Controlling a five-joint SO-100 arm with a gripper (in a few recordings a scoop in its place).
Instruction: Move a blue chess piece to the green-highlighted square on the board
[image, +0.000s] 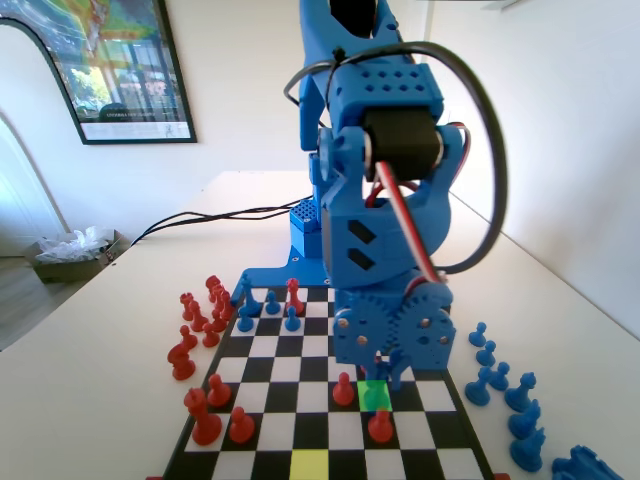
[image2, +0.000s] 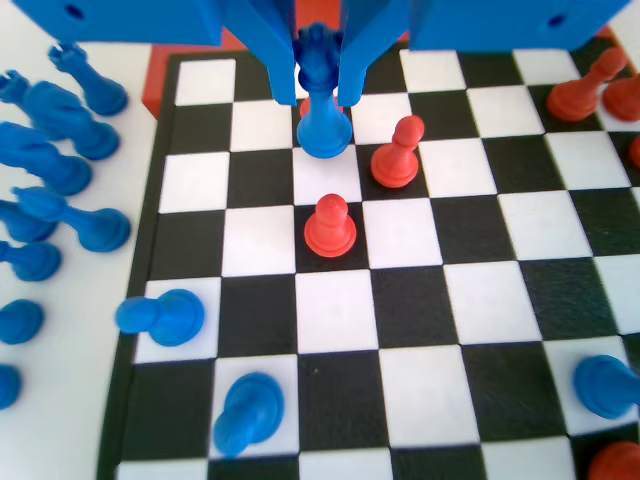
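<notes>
Fixed view: the blue arm reaches low over the board, its tool down at the lower centre of the frame, directly above the green-highlighted square. The tool body hides most of what it carries in this view. A red pawn stands just left of the green square and another red pawn just below it. A yellow-highlighted square lies at the bottom edge of the board. A group of red pieces stands along the left side of the board and on the tabletop there; blue pieces stand on the tabletop at lower right.

Wrist view: the tool sits at top centre with both jaws closed against the spiky crown of the blue chess piece. The piece is upright, with its base at the level of a white square; whether it rests on the square or is just above it cannot be told. One red pawn stands just right of it, another just below. Spare blue pieces are along the left edge.
</notes>
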